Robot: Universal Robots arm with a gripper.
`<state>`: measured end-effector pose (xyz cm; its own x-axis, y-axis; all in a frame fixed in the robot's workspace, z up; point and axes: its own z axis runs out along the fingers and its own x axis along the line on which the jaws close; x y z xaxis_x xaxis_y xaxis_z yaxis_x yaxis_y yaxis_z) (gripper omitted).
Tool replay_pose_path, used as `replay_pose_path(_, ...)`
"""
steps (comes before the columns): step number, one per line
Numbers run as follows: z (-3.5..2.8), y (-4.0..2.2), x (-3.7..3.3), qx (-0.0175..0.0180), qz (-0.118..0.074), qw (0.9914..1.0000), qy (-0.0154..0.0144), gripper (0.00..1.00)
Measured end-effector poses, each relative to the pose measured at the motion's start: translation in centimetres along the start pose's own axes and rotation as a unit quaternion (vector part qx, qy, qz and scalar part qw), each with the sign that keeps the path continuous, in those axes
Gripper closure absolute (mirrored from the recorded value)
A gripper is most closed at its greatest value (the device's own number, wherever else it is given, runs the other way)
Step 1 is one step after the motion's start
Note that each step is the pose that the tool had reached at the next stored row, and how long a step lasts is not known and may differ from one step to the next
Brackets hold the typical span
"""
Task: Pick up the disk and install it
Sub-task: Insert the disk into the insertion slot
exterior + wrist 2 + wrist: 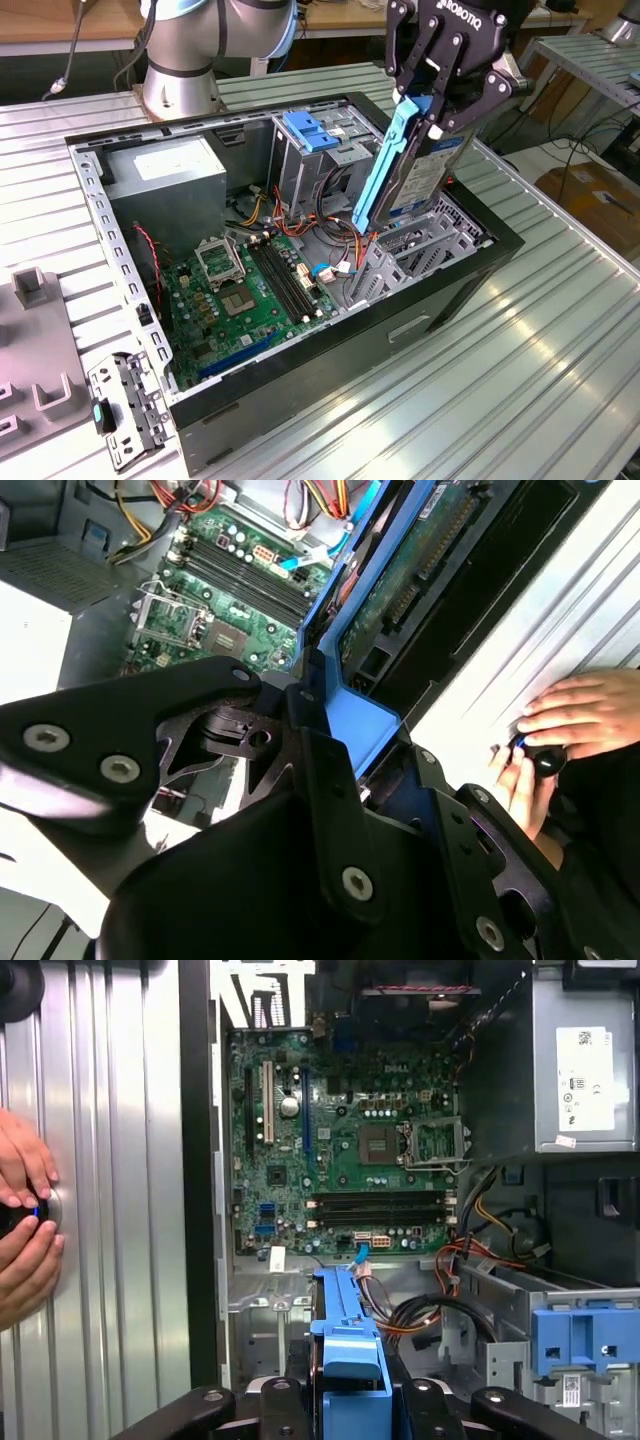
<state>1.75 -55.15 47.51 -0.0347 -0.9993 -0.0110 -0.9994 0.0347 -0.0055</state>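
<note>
The disk (412,170) hangs tilted on edge above the exterior view's right end of the open computer case (300,345), its blue rail (383,165) facing the motherboard. My gripper (432,112) is shut on the disk's upper end, black fingers on both sides. In the second wrist view the disk's green circuit side (400,590) and blue rail end (365,715) sit between the fingers (325,760). The first wrist view shows the blue rail (345,1345) pointing down at the case floor beside the drive cage.
Inside the case lie the green motherboard (250,290), a grey power-supply box (165,170), a metal cage with blue latch (310,132) and loose cables (335,240). A person's hands (570,720) rest on the table beside the case. A grey fixture (30,360) stands at the exterior view's left.
</note>
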Motion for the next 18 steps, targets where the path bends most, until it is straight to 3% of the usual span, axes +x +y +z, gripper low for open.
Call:
replay_pose_path(8, 0.83, -2.67, 0.59, 0.0001, 0.0, 1.0, 0.0029, 0.63)
replay_pose_path(10, 0.97, -2.92, 0.65, 0.0001, 0.0, 0.99999, 0.0035, 0.63)
replay_pose_path(18, 1.07, -2.94, 0.66, 0.0001, 0.0, 0.99999, 0.0039, 0.63)
